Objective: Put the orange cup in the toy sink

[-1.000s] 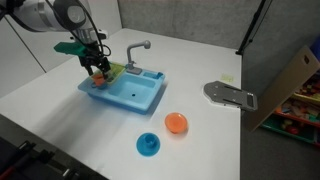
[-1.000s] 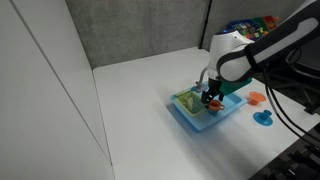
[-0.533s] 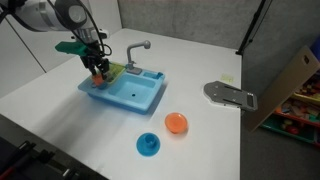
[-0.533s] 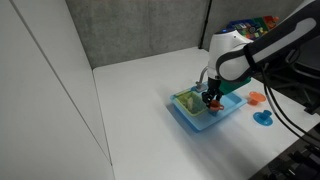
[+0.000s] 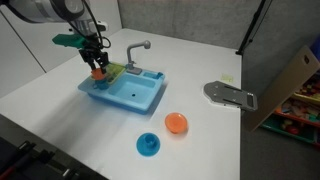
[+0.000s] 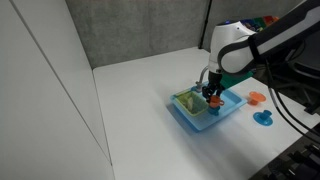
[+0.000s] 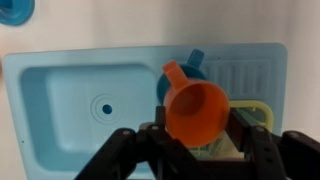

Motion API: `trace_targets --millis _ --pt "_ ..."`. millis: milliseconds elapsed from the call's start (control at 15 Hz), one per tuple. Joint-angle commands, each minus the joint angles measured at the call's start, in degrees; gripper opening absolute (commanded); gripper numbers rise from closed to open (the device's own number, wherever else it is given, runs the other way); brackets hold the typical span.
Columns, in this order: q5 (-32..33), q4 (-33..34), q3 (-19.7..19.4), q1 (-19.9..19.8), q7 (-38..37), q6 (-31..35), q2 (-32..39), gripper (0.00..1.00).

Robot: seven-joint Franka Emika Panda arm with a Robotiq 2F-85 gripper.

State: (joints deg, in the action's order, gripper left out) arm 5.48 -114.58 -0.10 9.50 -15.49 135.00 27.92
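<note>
My gripper [image 7: 197, 138] is shut on the small orange cup [image 7: 195, 108], its black fingers [image 7: 246, 132] pressed on both sides. The cup [image 5: 98, 72] hangs just above the rack end of the light blue toy sink [image 5: 135, 98], beside the grey faucet [image 5: 137, 50]. In an exterior view the cup [image 6: 212, 98] shows under the gripper [image 6: 212, 93], over the sink [image 6: 228, 112]. From the wrist, the sink's rectangular basin [image 7: 70, 110] lies below and to the left of the cup.
On the white table lie a flat orange dish [image 5: 176, 123] and a blue dish [image 5: 149, 145] in front of the sink. A grey flat tool [image 5: 230, 95] and a cardboard box [image 5: 290, 85] sit further off. A yellow-green item [image 7: 262, 112] lies in the sink's rack.
The gripper went from open to shut on the orange cup. It has then risen a little with the cup, away from the sink's rack.
</note>
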Motion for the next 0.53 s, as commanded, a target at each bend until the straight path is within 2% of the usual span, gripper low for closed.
trace_targets --millis 0,467 --pt "-2.0 -1.3 1.1 -1.2 2.2 -3.2 -4.7 0.36" --pt "-2.0 -1.9 0.3 -2.5 1.6 -6.2 -9.2 0.36"
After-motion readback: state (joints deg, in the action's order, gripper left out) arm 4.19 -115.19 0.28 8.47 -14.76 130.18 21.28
